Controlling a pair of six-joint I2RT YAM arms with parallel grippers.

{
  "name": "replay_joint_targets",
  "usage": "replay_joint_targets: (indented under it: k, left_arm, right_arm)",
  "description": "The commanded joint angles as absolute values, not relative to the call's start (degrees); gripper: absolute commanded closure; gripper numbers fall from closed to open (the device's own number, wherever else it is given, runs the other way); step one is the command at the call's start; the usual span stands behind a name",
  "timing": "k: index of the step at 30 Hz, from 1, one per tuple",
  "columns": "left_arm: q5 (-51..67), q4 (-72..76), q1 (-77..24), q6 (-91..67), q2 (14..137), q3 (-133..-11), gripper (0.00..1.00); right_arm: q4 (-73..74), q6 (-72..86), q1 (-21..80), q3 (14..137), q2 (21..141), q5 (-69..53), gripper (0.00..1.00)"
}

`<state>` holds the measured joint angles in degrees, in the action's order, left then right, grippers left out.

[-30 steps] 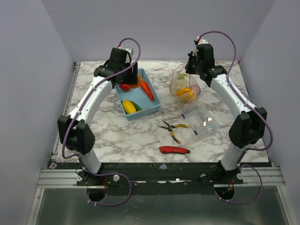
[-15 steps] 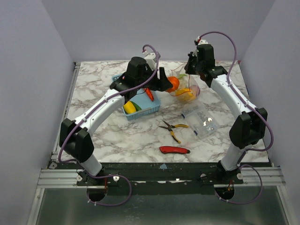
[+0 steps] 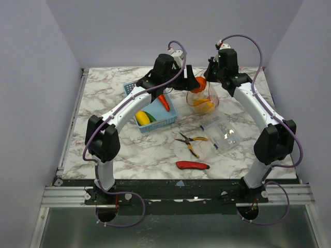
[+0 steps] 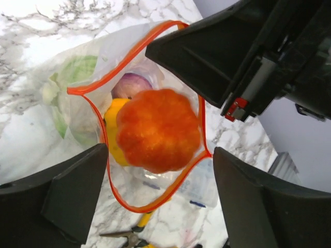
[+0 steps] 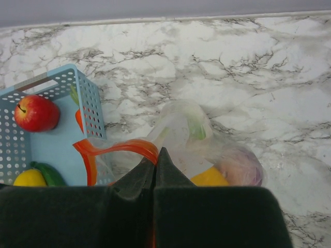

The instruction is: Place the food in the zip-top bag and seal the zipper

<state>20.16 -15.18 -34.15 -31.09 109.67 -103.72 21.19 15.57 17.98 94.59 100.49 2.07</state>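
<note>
Top view: left gripper [image 3: 192, 82] is stretched across to the bag [image 3: 204, 103], with the pumpkin [image 3: 198, 84] at its tip over the mouth. Right gripper [image 3: 212, 77] is at the bag's far rim. The bag sits right of centre toward the far edge, and the basket [image 3: 155, 124] is just beside it on the left. 3 toys show in the basket: yellow toy [image 3: 142, 117], green toy [image 3: 150, 115], long red toy [image 3: 164, 102]. Nearer the arms are 1 pliers [image 3: 190, 140], 1 knife [image 3: 192, 165] and 1 packet [image 3: 222, 133]; the packet label is too small to read. Bare marble table [image 3: 103, 93] shows left of the basket and along the near edge left of the knife. Left wrist: fingers [image 4: 62, 196] are spread wide and neither touches the pumpkin, which sits in the open mouth ringed by the zipper [image 4: 106, 165]. It is tight against the strip on the right, with a gap on the left. Cannot tell if it rests on something or hangs free. Under it are 3 toys in the bag: onion [image 4: 130, 85], yellow piece [image 4: 113, 129], cabbage [image 4: 77, 72]. The right gripper's black body is at the rim, top right. Right wrist: fingers are pressed together, pinching the bag rim at the zipper. The bag stands clear of the basket wall. 4 toys show in the basket corner: apple [image 5: 36, 112], yellow toy, green toy and an orange sliver [image 5: 78, 120] behind the wall. Open marble runs beyond to the far edge. No readable writing anywhere.
</note>
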Motion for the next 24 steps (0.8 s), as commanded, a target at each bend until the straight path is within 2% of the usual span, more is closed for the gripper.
replay_joint_targets:
  k: [1,11,24]
  left_arm:
    - [20.0,-19.1,-34.5,-30.8,111.2,-107.8,0.14]
    - [19.3,-16.9,-33.8,-28.4,102.7,-97.6,0.13]
    - [12.5,-17.9,-27.6,-24.9,85.8,-74.6,0.14]
  right_arm:
    - [18.3,16.2,17.9,94.3,98.0,0.6,0.99]
    - [18.2,16.5,17.9,94.2,98.3,0.4,0.99]
    - [18.2,16.7,17.9,94.2,98.7,-1.0,0.99]
